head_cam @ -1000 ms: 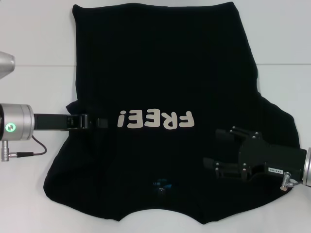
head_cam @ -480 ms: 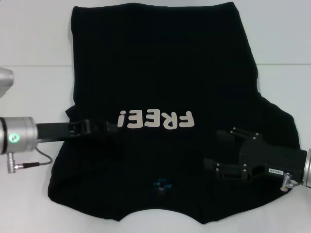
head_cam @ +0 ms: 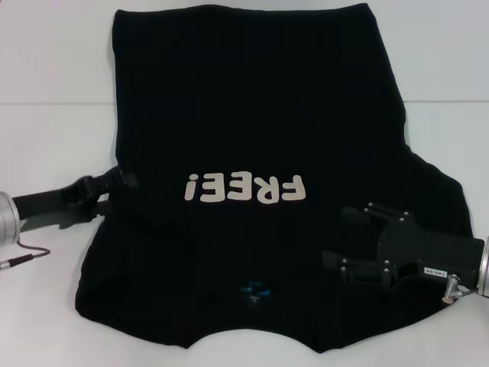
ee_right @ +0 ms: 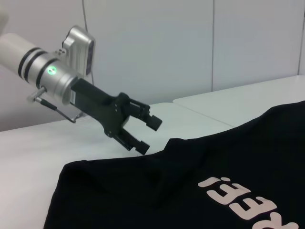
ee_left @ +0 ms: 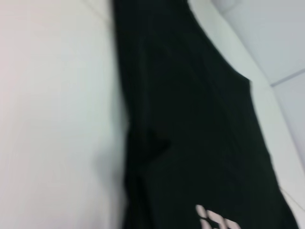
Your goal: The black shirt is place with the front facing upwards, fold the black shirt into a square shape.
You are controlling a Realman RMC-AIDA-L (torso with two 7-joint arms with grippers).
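Pulled back leftward, the left gripper (head_cam: 122,183) now hovers at the black shirt (head_cam: 252,115)'s left edge, fingers apart, empty. Right gripper (head_cam: 341,237) hovers open above the shirt's right side, which lies spread flat on the table (head_cam: 53,61).

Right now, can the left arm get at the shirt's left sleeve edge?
Probably yes. The left end effector hangs open just above the shirt at that edge, with nothing between them.
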